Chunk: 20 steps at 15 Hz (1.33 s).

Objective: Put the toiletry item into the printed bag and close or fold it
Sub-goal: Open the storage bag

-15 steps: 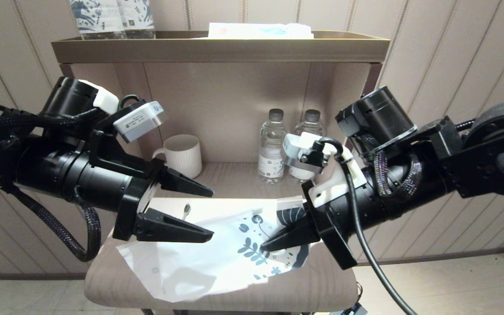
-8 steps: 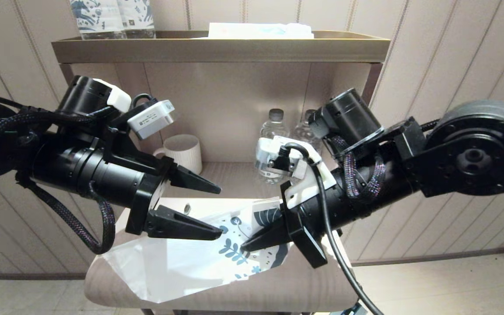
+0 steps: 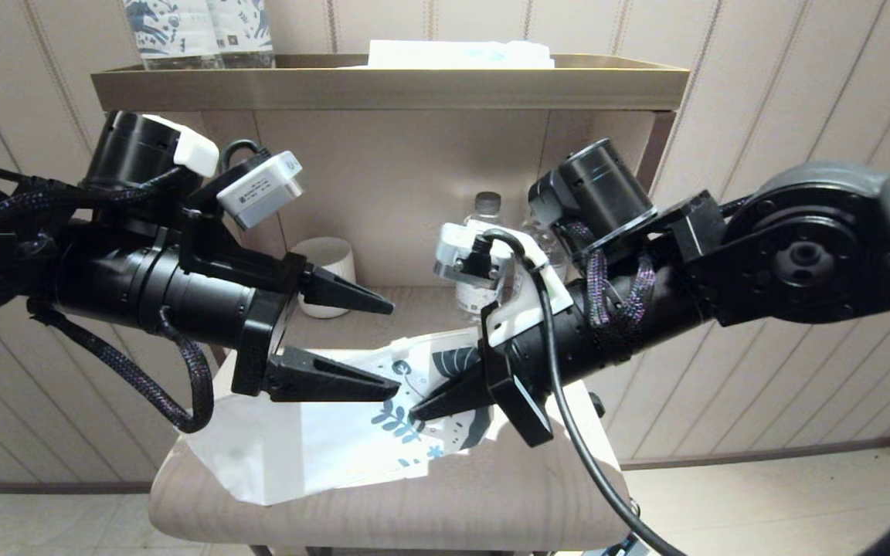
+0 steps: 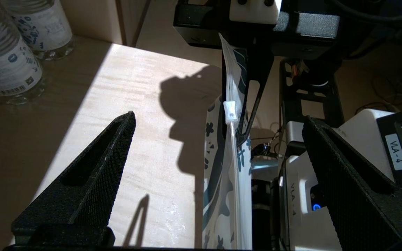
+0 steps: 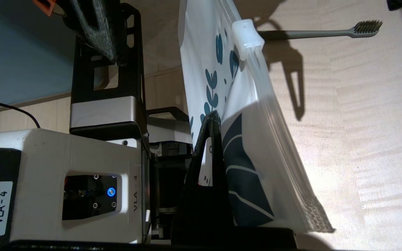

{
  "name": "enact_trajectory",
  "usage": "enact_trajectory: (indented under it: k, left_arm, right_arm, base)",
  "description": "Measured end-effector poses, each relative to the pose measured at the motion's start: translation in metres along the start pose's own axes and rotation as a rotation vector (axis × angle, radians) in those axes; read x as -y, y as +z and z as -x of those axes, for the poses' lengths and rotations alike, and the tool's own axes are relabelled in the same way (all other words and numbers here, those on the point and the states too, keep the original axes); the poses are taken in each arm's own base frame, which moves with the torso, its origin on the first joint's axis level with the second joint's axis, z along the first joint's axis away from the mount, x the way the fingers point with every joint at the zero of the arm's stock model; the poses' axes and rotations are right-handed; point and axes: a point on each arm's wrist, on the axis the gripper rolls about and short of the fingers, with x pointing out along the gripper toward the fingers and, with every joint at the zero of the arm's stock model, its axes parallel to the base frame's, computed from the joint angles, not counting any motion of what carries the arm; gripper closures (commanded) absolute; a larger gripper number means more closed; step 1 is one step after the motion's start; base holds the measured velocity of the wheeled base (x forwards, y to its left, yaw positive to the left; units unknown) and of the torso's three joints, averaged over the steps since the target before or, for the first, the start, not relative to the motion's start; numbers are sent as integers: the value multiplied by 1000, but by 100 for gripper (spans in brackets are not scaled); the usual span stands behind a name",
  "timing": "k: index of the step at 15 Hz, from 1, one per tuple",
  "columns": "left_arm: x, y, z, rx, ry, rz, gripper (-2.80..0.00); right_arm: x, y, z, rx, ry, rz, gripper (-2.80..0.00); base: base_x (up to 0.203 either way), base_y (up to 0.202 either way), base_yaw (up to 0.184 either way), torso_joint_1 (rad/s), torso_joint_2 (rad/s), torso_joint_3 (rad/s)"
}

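The printed bag [image 3: 337, 444], white with dark blue leaves at one end, is held up over the padded wooden surface [image 3: 383, 510]. Its printed end is lifted, and my right gripper [image 3: 416, 413] is shut on that end. In the right wrist view the right gripper [image 5: 212, 118] pinches the bag [image 5: 257, 146] below its white zip slider [image 5: 246, 35]. The grey toothbrush [image 5: 319, 33] lies on the wood beyond the bag; the head view hides it. My left gripper [image 3: 395, 350] stands open facing the bag's zip edge [image 4: 234, 167], with nothing between its fingers.
A white ribbed mug [image 3: 331, 266] and two water bottles [image 3: 484, 224] stand in the alcove behind. A brown shelf [image 3: 383, 85] above carries blue-patterned packs [image 3: 198, 31] and white packets. The two grippers nearly meet tip to tip.
My right gripper has moved left, carrying the bag's printed end. The left gripper has shifted slightly right, still open, and now covers the toothbrush head.
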Motion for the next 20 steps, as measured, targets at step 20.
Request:
enact_trajectory:
  k: [20]
  left_arm:
    - [7,-2,-7,-4,-15,-5,-280]
  right_arm:
    - [5,3,-4,5,-3,-2,0]
  base:
    - [0,0,0,0,0,0]
